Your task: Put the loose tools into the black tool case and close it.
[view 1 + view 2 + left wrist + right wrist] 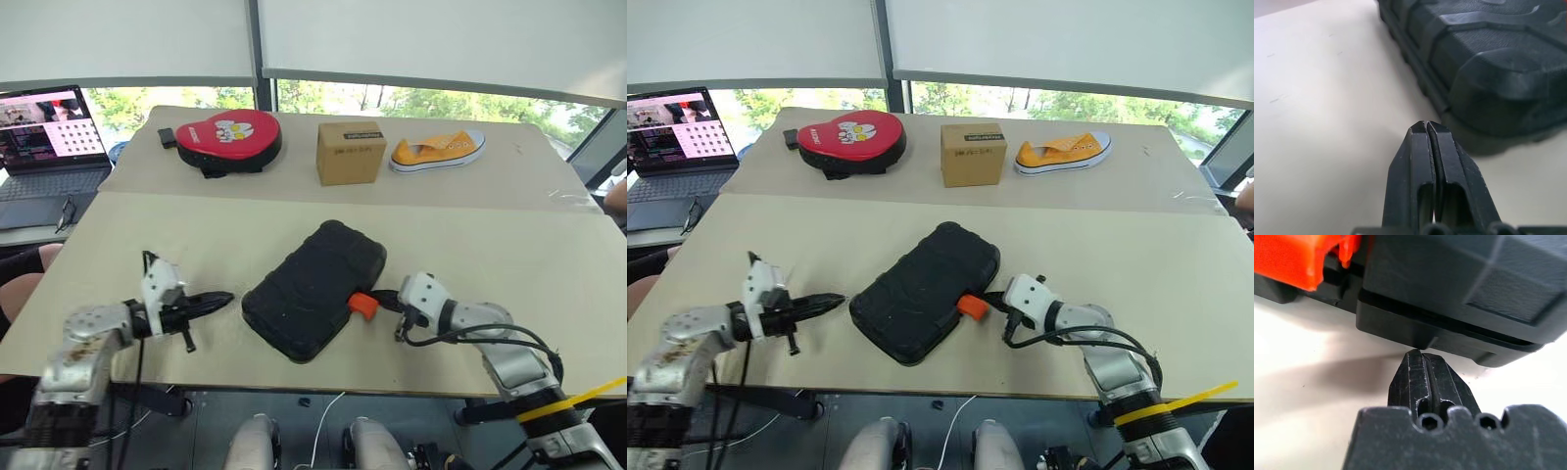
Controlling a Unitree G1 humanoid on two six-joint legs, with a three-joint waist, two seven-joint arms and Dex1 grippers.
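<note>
Black tool case (313, 289), no legible lettering

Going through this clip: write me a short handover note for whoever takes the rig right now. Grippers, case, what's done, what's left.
Left gripper: shut, empty, on the table just left of the black tool case, not touching it.
Right gripper: shut, empty, tips at the case's lower edge on its right side, beside the orange latch.
Case: lid down, lying diagonally near the front of the table.
Done: no loose tools lie on the table, so they appear to be packed, and the lid is lowered.
Left: the latch sticks out sideways and looks unfastened; press it home, then confirm the case is closed.
</note>
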